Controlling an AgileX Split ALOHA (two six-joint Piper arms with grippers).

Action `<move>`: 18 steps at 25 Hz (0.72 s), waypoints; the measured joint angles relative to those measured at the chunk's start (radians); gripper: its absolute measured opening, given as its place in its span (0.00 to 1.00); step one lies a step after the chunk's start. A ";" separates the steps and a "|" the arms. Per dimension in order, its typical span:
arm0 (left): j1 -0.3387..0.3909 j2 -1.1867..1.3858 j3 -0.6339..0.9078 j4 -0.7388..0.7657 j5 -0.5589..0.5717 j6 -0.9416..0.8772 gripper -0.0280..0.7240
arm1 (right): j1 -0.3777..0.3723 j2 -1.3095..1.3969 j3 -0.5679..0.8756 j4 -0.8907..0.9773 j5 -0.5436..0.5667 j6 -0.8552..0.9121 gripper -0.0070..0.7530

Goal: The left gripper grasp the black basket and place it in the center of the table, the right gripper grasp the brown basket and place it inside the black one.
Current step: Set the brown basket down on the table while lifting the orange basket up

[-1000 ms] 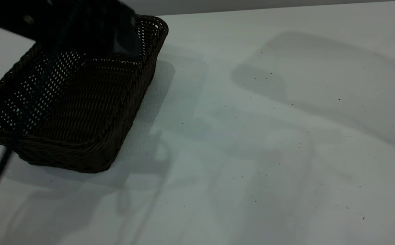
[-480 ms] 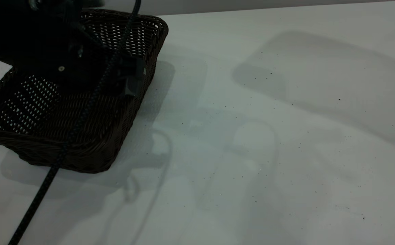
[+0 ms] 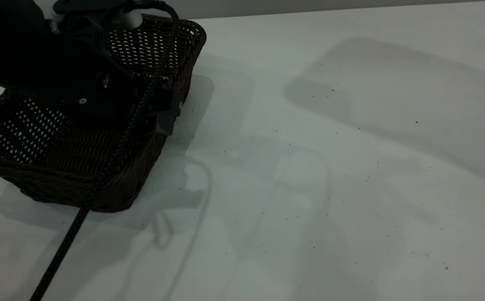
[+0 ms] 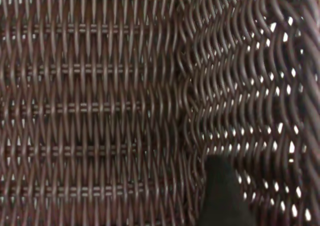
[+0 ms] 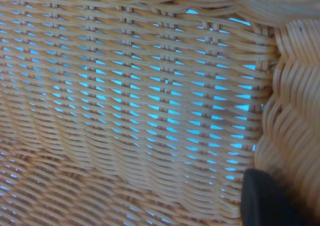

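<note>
Judging progress, the task looks barely begun. The desk [image 3: 330,167] is the largest thing in the exterior view, its middle bare apart from specks and shadows. The black basket [image 3: 100,167] sits flat on it at the far left, well away from centre, not lifted.

The left end effector [image 3: 165,113] hangs over that basket's right-hand wall, low inside it, its cable [image 3: 100,184] trailing across the near rim. The left wrist view is filled with dark weave, floor meeting sloped side, and one dark fingertip [image 4: 222,196] shows against the wall. Whether the left fingers are apart or clamped on the wall cannot be told.

The brown basket [image 5: 140,110] appears only in the right wrist view, its orange-tan wall very close; its place on the desk cannot be told. The right end effector shows there as one dark tip [image 5: 267,198]; its opening cannot be told either.

Left to do: grasp, centre the black basket, then nest the brown one.
</note>
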 joint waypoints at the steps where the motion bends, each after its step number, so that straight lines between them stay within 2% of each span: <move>1: 0.000 0.000 0.000 0.001 0.002 0.001 0.49 | 0.000 0.000 0.000 0.000 0.000 0.000 0.16; 5: 0.000 -0.001 0.000 0.008 0.022 0.037 0.25 | 0.000 0.000 0.000 0.001 0.000 0.000 0.16; 11: 0.000 -0.011 -0.001 0.013 0.119 0.253 0.24 | 0.000 0.000 0.000 0.005 0.000 -0.016 0.16; 18: 0.000 -0.062 0.001 0.015 0.365 0.613 0.23 | 0.000 0.000 0.001 0.005 -0.001 -0.045 0.16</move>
